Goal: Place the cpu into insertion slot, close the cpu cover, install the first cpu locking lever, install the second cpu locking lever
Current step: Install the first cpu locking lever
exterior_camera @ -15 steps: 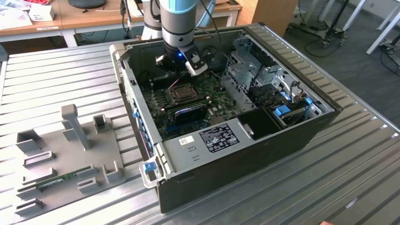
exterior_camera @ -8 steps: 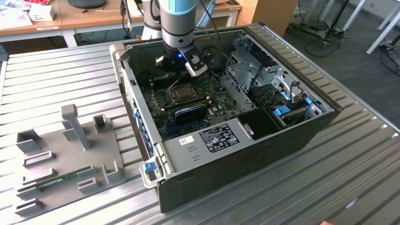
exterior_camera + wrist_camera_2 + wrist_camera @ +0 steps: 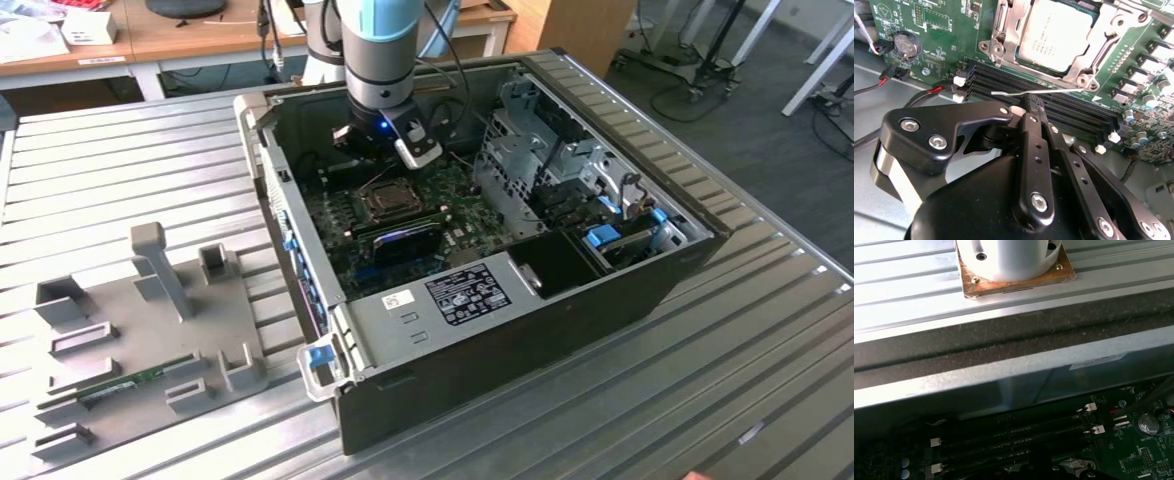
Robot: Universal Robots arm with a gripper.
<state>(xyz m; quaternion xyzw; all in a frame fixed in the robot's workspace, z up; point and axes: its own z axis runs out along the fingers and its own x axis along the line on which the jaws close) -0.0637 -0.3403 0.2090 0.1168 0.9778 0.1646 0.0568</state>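
Gripper (image 3: 1030,102) fingers are pressed together, pinching nothing, with the tips just beside a thin locking lever (image 3: 1036,92) that lies across the black memory slots (image 3: 1054,107). In the second wrist view, the cpu (image 3: 1054,35) sits in the insertion slot, and the cpu cover (image 3: 1009,30) frames it, apparently closed. I judge placement and cover closing done; lever installation remains, as this lever looks unlatched. In the exterior view, my arm reaches into the open computer case (image 3: 667,270); in the second wrist view, a coin battery (image 3: 906,44) and red-black wires (image 3: 929,91) lie nearby.
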